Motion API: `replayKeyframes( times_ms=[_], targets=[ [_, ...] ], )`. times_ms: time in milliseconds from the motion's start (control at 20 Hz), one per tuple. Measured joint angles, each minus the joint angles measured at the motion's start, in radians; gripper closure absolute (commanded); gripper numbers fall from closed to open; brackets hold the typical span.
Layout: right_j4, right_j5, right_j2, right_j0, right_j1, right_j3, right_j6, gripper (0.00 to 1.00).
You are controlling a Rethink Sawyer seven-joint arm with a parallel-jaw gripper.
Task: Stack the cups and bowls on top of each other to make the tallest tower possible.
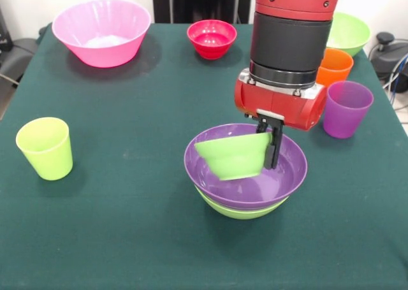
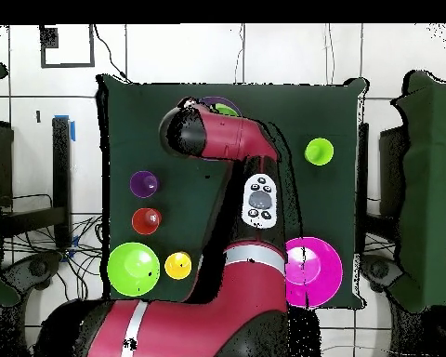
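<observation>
My gripper (image 1: 269, 148) is shut on the rim of a small lime green bowl (image 1: 233, 156) and holds it tilted just inside the wide purple bowl (image 1: 255, 185). The purple bowl sits nested in a larger lime green bowl (image 1: 241, 210) at the table's middle front; these two form the tower. In the overhead view the arm (image 2: 222, 139) covers most of this stack; only a purple edge (image 2: 217, 101) and a patch of lime green show. The large pink bowl (image 1: 102, 32) and small red bowl (image 1: 211, 38) stand apart at the back.
A lime green cup (image 1: 44, 148) stands alone at the left. The orange cup (image 1: 335, 67) and purple cup (image 1: 347, 108) stand close to the right of the arm, with another lime green bowl (image 1: 349, 32) behind them. A yellow cup (image 2: 177, 265) shows only in the overhead view.
</observation>
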Motion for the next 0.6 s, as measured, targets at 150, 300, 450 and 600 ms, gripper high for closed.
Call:
replayKeyframes(
  times_ms=[150, 300, 450, 600],
  targets=[
    [0.0, 0.0, 0.002, -0.001, 0.001, 0.0, 0.0, 0.0],
    [0.0, 0.0, 0.002, -0.001, 0.001, 0.0, 0.0, 0.0],
    [0.0, 0.0, 0.002, -0.001, 0.002, 0.0, 0.0, 0.0],
    [0.0, 0.0, 0.002, -0.001, 0.003, 0.0, 0.0, 0.0]
  ],
)
